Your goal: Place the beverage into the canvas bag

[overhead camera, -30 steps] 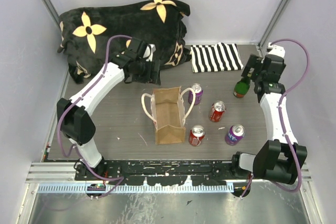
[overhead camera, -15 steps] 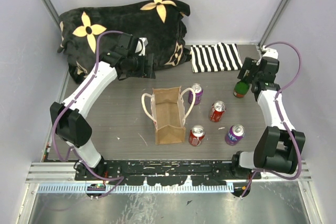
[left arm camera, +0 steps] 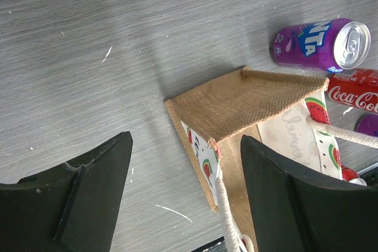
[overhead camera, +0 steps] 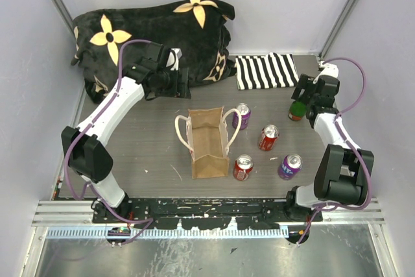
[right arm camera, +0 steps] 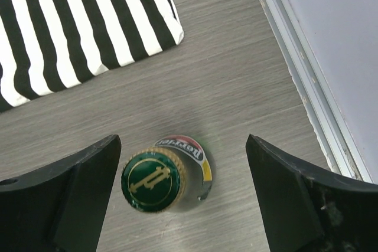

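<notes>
The tan canvas bag (overhead camera: 209,142) with cream loop handles stands mid-table; in the left wrist view its end wall (left arm camera: 248,101) and watermelon-print lining show. A green Perrier bottle (overhead camera: 297,109) stands upright at the right. My right gripper (overhead camera: 303,89) is open and hovers over the bottle, whose cap (right arm camera: 155,180) lies between the fingers, nearer the left one (right arm camera: 183,151). My left gripper (overhead camera: 181,82) is open and empty behind the bag; the bag's corner and a handle rope show between its fingers (left arm camera: 186,157).
A purple Fanta can (overhead camera: 241,115), a red Coke can (overhead camera: 268,137), another red can (overhead camera: 242,167) and a purple can (overhead camera: 289,166) stand right of the bag. A black flowered cushion (overhead camera: 155,30) and a striped cloth (overhead camera: 267,71) lie at the back. A metal rail (right arm camera: 307,87) edges the table's right side.
My left gripper drew back from the bag towards the cushion, then held still. My right gripper came down over the green bottle. The bag and cans have not moved.
</notes>
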Motion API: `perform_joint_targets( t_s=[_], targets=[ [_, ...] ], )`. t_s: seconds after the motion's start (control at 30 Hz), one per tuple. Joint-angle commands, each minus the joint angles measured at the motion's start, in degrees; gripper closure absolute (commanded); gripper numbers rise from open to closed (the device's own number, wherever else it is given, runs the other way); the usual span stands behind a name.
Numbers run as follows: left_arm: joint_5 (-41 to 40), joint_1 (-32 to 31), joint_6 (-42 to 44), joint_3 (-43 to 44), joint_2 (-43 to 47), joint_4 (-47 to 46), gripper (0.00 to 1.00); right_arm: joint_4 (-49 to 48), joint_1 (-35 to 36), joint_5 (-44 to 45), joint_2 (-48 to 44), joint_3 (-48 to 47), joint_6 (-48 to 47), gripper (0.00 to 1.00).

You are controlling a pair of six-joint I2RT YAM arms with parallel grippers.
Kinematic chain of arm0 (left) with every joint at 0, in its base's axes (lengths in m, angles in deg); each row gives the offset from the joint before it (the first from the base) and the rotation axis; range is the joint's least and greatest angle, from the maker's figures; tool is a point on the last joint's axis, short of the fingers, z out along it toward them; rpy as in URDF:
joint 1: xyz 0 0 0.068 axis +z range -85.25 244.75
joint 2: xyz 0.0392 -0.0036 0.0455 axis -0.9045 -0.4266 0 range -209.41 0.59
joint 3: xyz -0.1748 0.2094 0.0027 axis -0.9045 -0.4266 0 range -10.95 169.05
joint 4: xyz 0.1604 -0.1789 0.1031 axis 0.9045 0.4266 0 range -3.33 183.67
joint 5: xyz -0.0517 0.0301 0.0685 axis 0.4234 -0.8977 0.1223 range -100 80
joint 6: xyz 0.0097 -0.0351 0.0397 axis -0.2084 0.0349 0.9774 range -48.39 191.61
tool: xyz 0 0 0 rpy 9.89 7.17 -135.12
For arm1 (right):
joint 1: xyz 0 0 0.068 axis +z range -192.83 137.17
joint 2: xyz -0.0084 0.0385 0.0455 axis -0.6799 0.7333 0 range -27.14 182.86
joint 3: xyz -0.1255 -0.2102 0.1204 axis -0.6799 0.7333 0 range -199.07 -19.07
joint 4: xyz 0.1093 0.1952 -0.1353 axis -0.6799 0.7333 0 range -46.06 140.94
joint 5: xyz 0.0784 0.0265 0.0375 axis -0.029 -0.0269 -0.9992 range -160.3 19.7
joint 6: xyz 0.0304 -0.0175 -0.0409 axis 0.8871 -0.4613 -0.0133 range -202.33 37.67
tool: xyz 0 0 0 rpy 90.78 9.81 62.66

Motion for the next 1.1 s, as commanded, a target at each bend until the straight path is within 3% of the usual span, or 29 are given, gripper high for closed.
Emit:
perform_joint_targets(
  t_s=[0.0, 0.23, 0.43, 0.63, 1.07],
  targets=[
    [0.4, 0.2, 0.6, -1.3, 2.4, -1.1, 0.20, -7.0, 0.1, 0.0, 1.2, -0.4, -0.3, 0.09],
    [0.7, 0.2, 0.8, -2.1, 2.8, -2.9, 0.19, -7.2, 0.0, -0.3, 2.9, -0.5, 0.0, 0.17],
    [1.1, 0.3, 0.7, -3.0, 2.7, -3.3, 0.20, -7.3, 0.1, -1.1, 2.9, -0.3, 0.0, 0.50],
    [1.4, 0.6, 0.5, -2.7, 2.6, -3.2, 0.20, -5.6, 0.2, -1.3, 2.4, -1.6, 0.0, 0.98],
    [2.2, 2.5, -0.4, -4.3, 3.7, -3.2, 0.20, 3.2, 2.9, 0.1, 0.2, -13.5, 0.1, 0.99]
  ],
)
